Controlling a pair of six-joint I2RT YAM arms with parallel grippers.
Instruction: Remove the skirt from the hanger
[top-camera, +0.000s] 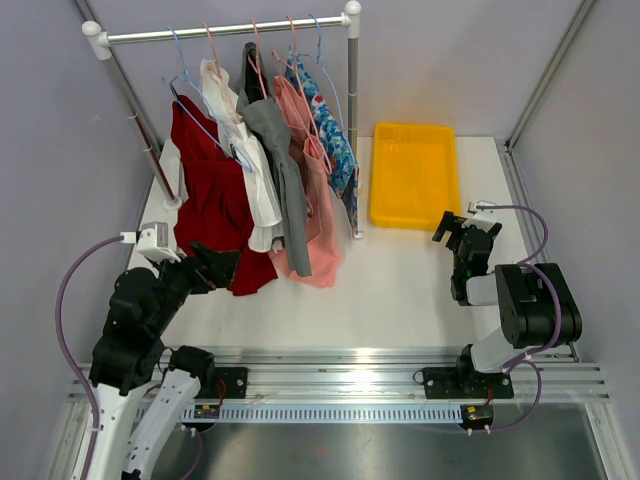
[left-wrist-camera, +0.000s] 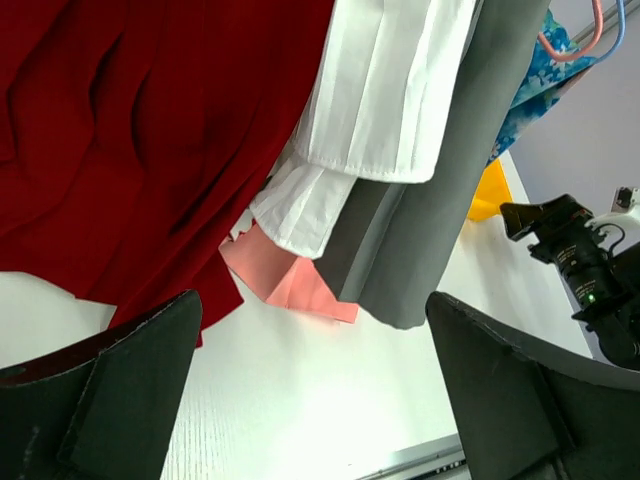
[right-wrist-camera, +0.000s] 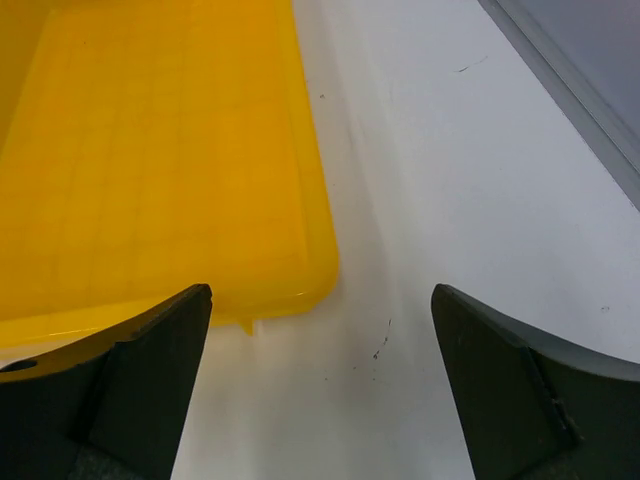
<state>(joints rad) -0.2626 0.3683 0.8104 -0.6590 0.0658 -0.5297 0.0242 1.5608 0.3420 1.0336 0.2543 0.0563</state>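
Several garments hang on wire hangers from a white rail (top-camera: 230, 30): a dark red one (top-camera: 210, 195), a white pleated one (top-camera: 250, 170), a grey one (top-camera: 285, 170), a pink one (top-camera: 315, 200) and a blue floral one (top-camera: 335, 140). I cannot tell which is the skirt. My left gripper (top-camera: 215, 268) is open and empty, right at the red garment's lower hem. In the left wrist view (left-wrist-camera: 315, 390) the red (left-wrist-camera: 130, 130), white (left-wrist-camera: 385, 90), grey (left-wrist-camera: 440, 200) and pink (left-wrist-camera: 290, 280) hems hang just ahead. My right gripper (top-camera: 462, 232) is open and empty.
A yellow tray (top-camera: 413, 175) lies at the back right, its near corner just ahead of my right gripper (right-wrist-camera: 320, 390) in the right wrist view (right-wrist-camera: 150, 150). The rack's right post (top-camera: 353, 120) stands between the garments and the tray. Grey walls close in both sides.
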